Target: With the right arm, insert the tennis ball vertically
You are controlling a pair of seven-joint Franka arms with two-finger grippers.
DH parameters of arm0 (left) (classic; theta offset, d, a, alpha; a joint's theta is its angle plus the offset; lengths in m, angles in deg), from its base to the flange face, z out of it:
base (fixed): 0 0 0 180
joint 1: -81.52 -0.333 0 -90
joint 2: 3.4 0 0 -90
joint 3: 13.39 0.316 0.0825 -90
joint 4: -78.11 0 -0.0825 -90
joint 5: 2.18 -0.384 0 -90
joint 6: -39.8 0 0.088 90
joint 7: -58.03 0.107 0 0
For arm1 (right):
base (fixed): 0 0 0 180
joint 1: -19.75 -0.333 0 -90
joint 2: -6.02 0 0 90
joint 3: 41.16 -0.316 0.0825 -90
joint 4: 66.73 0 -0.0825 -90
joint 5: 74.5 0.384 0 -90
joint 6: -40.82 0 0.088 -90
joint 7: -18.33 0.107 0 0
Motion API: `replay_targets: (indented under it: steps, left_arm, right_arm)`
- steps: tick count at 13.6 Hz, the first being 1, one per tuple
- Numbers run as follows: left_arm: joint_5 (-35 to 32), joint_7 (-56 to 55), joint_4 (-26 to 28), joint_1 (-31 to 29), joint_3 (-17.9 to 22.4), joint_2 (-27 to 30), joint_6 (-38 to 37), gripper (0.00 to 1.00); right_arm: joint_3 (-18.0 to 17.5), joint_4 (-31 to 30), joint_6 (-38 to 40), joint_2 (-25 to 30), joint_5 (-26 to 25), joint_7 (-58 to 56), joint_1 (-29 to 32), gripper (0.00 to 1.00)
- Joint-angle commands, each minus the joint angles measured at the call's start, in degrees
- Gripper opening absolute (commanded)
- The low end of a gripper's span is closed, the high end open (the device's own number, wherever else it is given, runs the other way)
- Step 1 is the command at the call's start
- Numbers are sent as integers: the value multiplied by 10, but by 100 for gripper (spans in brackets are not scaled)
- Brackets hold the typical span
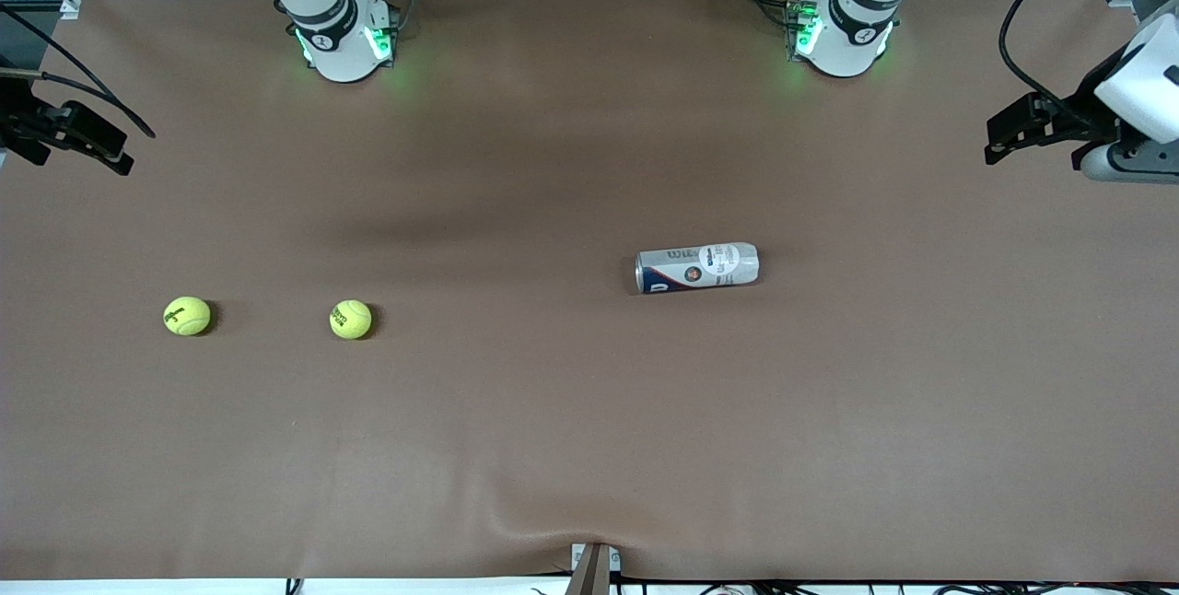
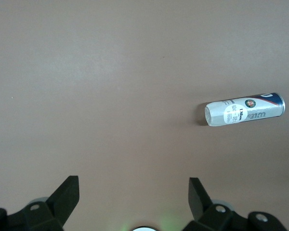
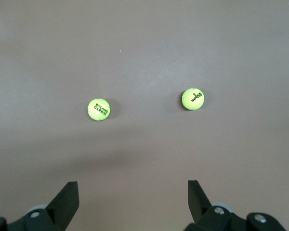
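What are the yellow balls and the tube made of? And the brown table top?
The two tennis balls look like fuzzy yellow felt, matte with dark printed lettering. The tube lying on its side seems to be plastic with a glossy printed label, though the material is uncertain. The table cover looks like soft matte brown sheet, wrinkled at its near edge.

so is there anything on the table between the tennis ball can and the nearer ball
Nothing: the front view shows bare brown table between the lying tennis ball can and the nearer tennis ball.
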Motion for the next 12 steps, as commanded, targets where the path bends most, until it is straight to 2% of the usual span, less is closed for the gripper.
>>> replay_targets:
  steps: [1, 12]
  left_arm:
    - [9, -2, -14, -1, -1, -5, -9, 100]
    - [4, 4, -14, 5, -17, -24, -7, 100]
  right_arm:
    - [-2, 0, -3, 0, 8, 8, 5, 100]
    - [-2, 0, -3, 0, 9, 8, 5, 100]
